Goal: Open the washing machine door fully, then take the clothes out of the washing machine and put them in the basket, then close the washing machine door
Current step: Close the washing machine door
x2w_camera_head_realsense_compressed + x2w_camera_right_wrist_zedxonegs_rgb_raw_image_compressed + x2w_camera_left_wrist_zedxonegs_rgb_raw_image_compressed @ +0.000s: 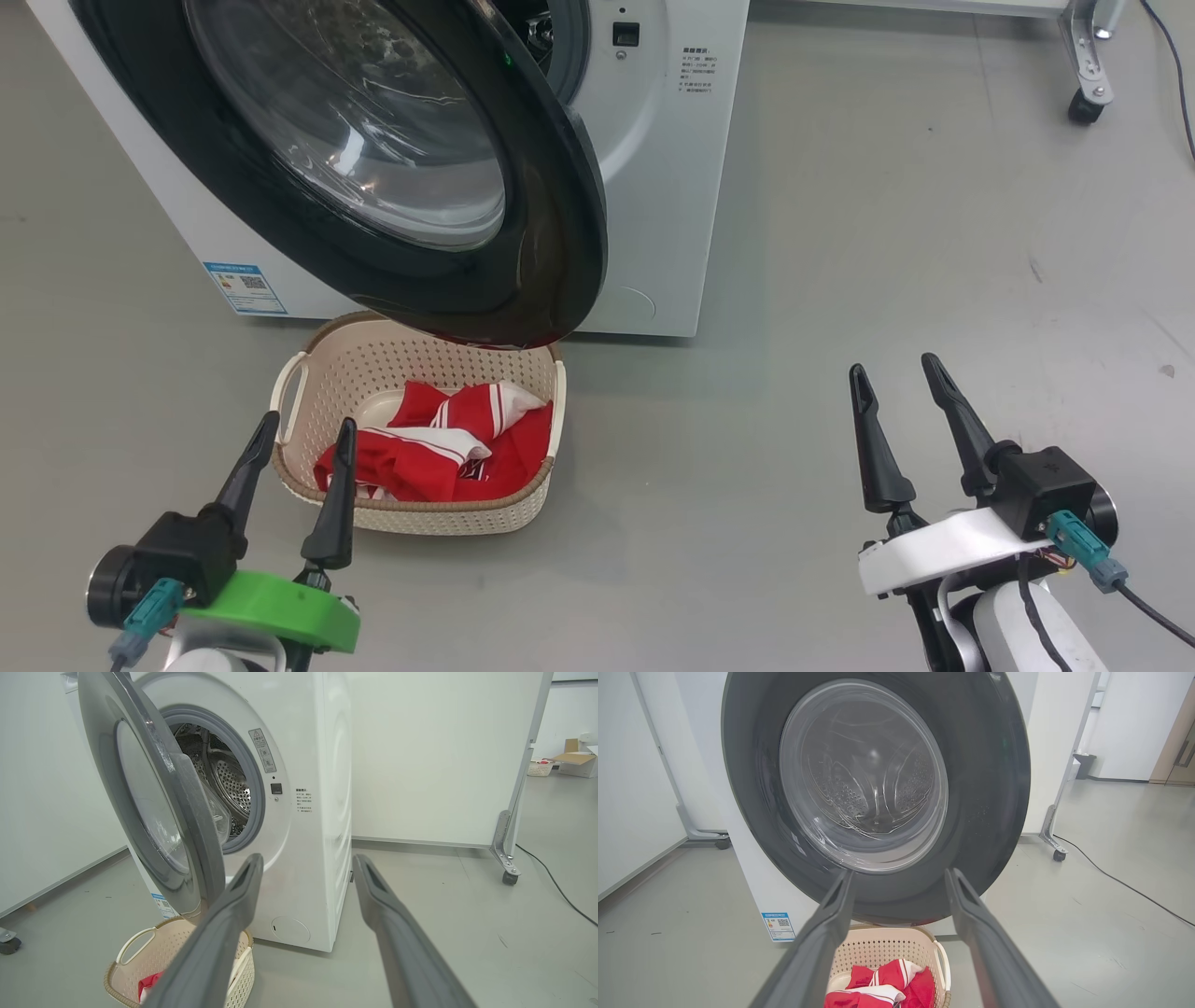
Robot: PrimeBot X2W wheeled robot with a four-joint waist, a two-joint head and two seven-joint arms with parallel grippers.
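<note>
The washing machine door (pixel 373 159) hangs half open across the upper left of the head view. Its black rim overhangs the far edge of the basket (pixel 439 515) at lower centre, where the red-and-white clothes (pixel 439 453) lie heaped. Both hands are spread wide and empty, the left hand (pixel 309 420) near the basket's lower-left corner and the right hand (pixel 892 363) well apart at lower right. The door is probably stiff and heavy, with a slippery glossy rim. Pushing on the rim's free edge looks safer than pressing the glass bowl. The basket sits close under the swing and may be grazed. A caster (pixel 1083 105) stands far off, upper right.
</note>
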